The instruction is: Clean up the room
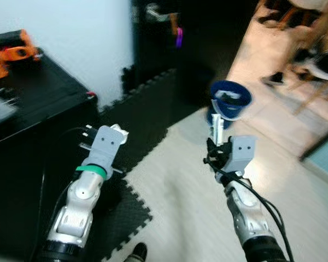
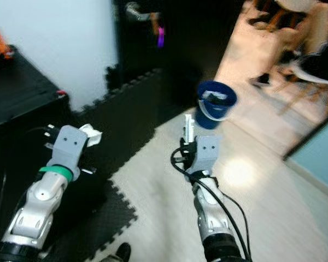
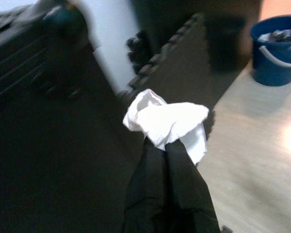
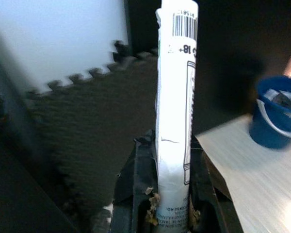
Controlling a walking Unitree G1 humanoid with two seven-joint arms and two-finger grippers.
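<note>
Jaws both clamped: left gripper pinching soft, light crumpled white tissue, right gripper gripping stiff white printed tube low, blue plastic bucket upper right.

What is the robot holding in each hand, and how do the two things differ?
The left gripper pinches a soft, crumpled white tissue; the right gripper clamps a stiff white packet. The tissue is plain and bunched up; the packet is long, flat and printed with a barcode. Both are white, and held above the floor.
</note>
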